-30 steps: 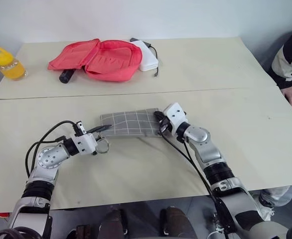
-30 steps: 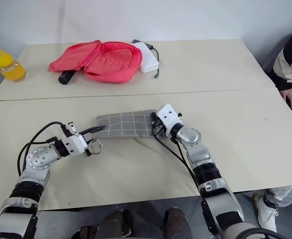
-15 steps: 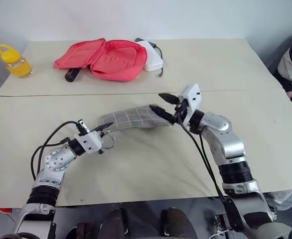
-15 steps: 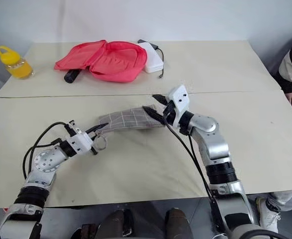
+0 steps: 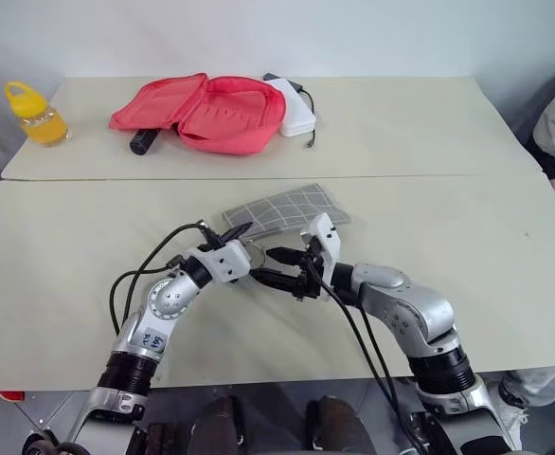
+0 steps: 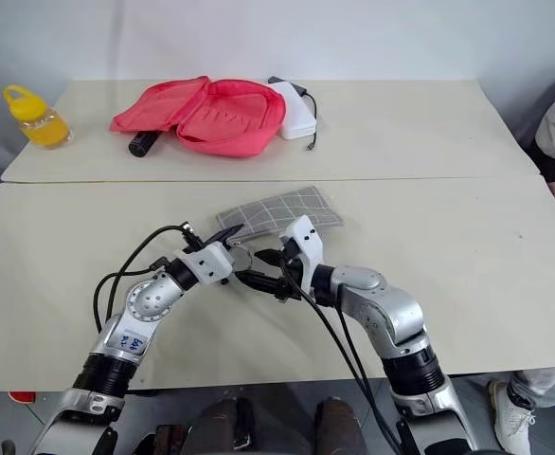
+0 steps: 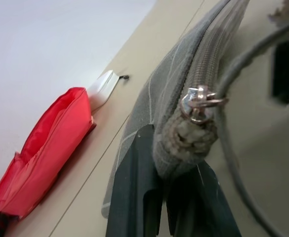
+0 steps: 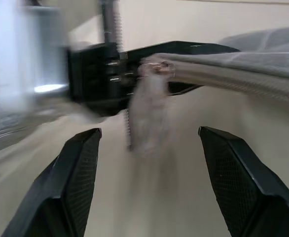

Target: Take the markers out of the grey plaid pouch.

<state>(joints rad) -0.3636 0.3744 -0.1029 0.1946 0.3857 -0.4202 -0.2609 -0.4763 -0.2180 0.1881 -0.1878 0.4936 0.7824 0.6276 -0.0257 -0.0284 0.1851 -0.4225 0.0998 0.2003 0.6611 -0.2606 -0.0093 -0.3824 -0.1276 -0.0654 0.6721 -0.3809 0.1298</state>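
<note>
Bare table right of pouch

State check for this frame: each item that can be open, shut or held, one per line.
grey plaid pouch: zip shut, one end pinched.
left tool: shut on the pouch end.
right tool: open, holding nothing.
pink-red case: unzipped, lying open.
yellow bottle: upright, capped.

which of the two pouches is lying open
The pink-red case on the far table, spread open with its inside showing. The grey plaid pouch is zipped shut, one end pinched in the left gripper.
</note>
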